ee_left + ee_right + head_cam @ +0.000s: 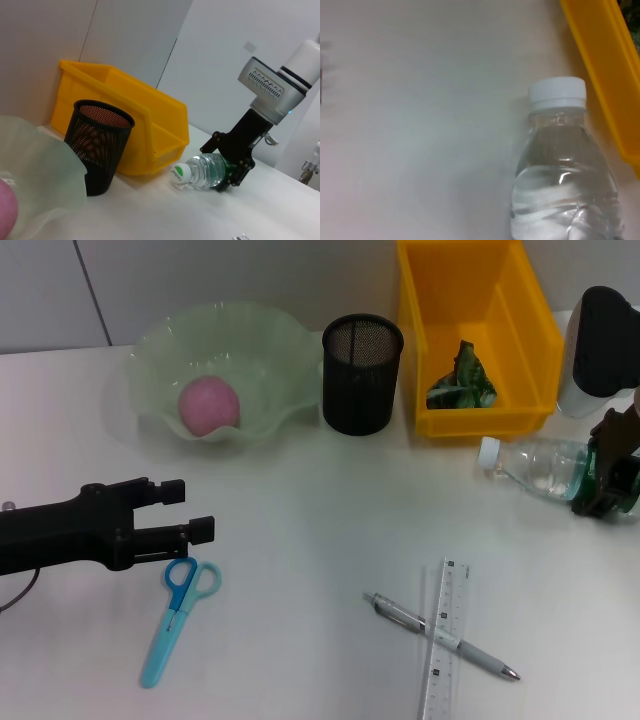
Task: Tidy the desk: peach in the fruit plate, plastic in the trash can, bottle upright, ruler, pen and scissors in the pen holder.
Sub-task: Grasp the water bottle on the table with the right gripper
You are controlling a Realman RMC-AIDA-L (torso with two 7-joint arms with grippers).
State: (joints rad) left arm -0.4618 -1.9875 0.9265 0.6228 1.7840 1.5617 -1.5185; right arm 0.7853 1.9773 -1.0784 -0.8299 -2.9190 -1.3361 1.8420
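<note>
The head view looks steeply down on the whole tabletop. The left wrist view sits low beside the fruit plate, facing across toward the trash can. The right wrist view hangs close over the bottle. All three share that bottle beside the trash can.

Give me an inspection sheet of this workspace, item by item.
Surface: white desk.
Job's things: peach in fruit plate; plastic in trash can; bottle lying down; pen across ruler; scissors on desk; pen holder upright.
Clutter: nothing seen.
Grippers: left gripper open above scissors; right gripper clamped on the bottle.
Cables: dark cable by the left arm.
Surroundings: pale wall panels.
</note>
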